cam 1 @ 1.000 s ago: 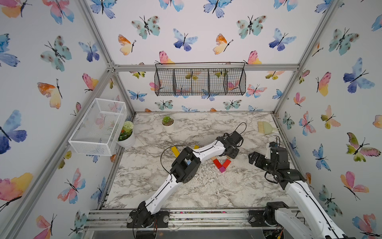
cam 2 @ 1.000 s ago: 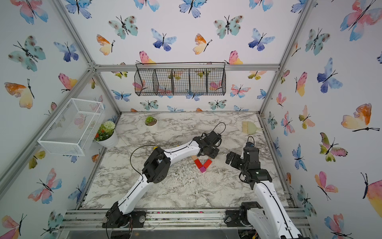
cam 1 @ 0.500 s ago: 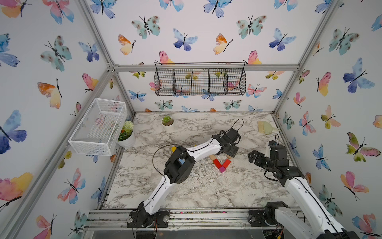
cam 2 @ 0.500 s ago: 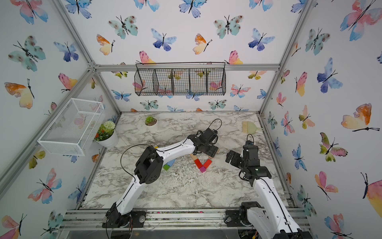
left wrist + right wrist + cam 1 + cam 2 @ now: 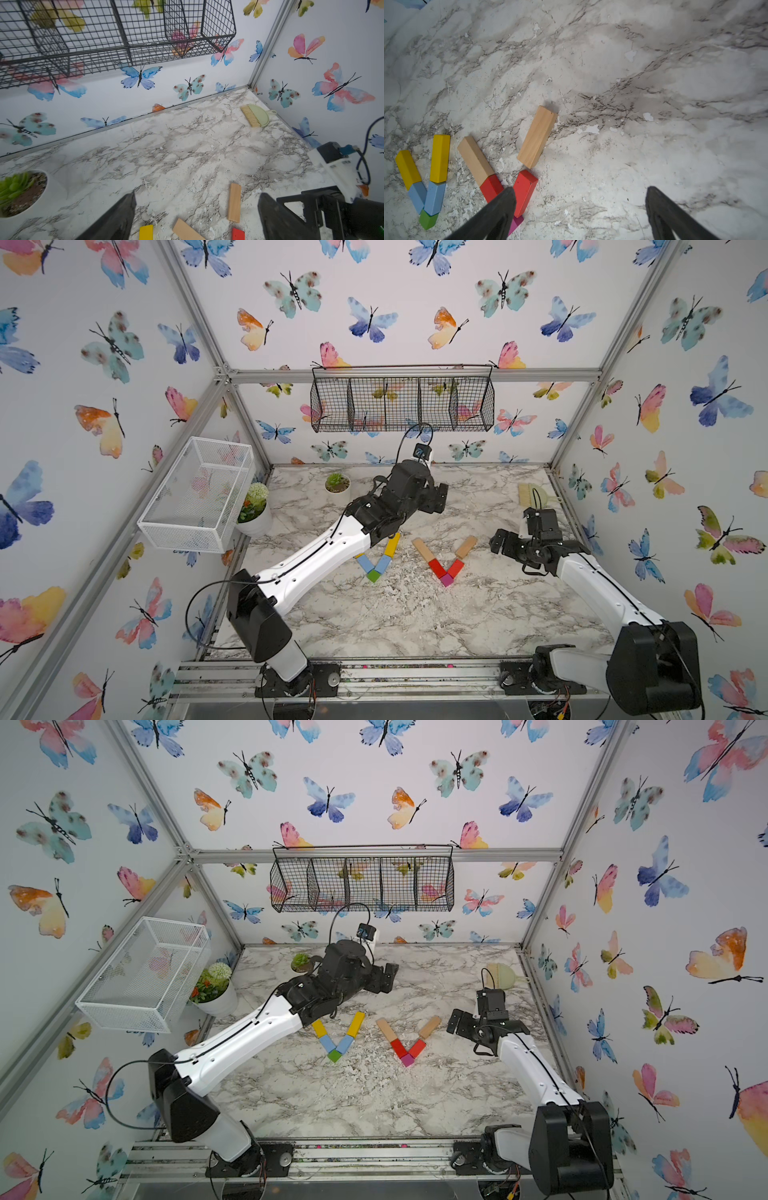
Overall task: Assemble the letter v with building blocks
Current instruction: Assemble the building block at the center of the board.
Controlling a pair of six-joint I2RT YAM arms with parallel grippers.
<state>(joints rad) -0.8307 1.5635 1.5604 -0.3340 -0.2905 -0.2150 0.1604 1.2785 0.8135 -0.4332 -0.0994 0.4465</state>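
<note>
Lifted and drawn back since a second ago, the left tool (image 5: 196, 196) hangs wide and empty above the bench (image 5: 374, 1102). Nearest, the building blocks lie in two Vs: green cube (image 5: 334, 1056), light-blue bars (image 5: 328, 1043), yellow bars (image 5: 356, 1023); alongside, magenta cube (image 5: 407, 1060), red bars (image 5: 399, 1048), tan bars (image 5: 386, 1029). Just beside them the right tool (image 5: 580, 190) hovers, wide and empty. Farther back lies a brush (image 5: 498, 973).

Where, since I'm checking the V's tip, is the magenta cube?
In both top views the magenta cube lies right of the green cube, at the tip where the two red bars meet.
</note>
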